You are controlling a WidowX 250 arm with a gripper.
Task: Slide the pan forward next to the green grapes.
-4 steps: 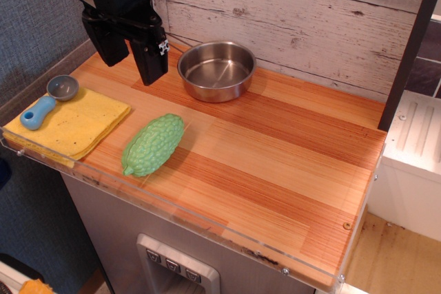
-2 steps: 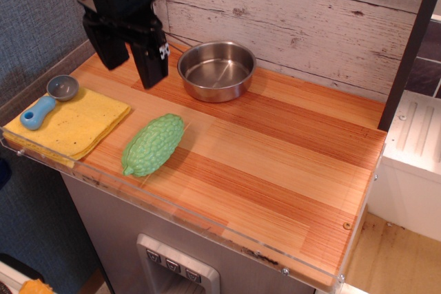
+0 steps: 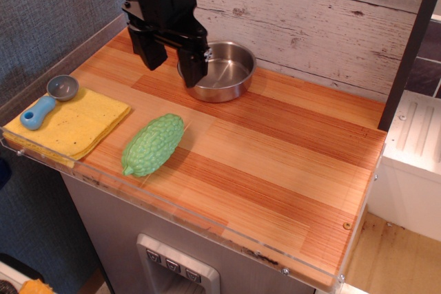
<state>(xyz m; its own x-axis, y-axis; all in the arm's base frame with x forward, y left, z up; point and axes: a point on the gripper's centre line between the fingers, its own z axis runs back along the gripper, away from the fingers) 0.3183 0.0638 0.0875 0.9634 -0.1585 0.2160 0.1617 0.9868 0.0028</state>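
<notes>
The pan (image 3: 219,70) sits at the far side of the worktop (image 3: 289,149), close to the wooden wall. The green grapes lie nearer the front, to the left, well apart from the pan. The gripper (image 3: 170,63) hangs over the pan's left edge with its two fingers (image 3: 193,67) spread apart, holding nothing. One finger is in front of the pan's left rim and the other is off to the left of it.

A few things could go wrong, I think. The pan is shiny and smooth, so the fingers might slip off the thin rim when they squeeze. If the pan is pushed crooked, it could spin or tip up on one side. If it slides too far, it could bump the green grapes and roll them toward the clear front edge. The yellow cloth (image 3: 76,122) and the blue scoop (image 3: 47,101) are far left, so they look safe.

Some parts are hard to see. The finger hides part of the pan's left rim. I cannot find the pan's handle. I also cannot tell if a finger is touching the pan or just hanging above it.
</notes>
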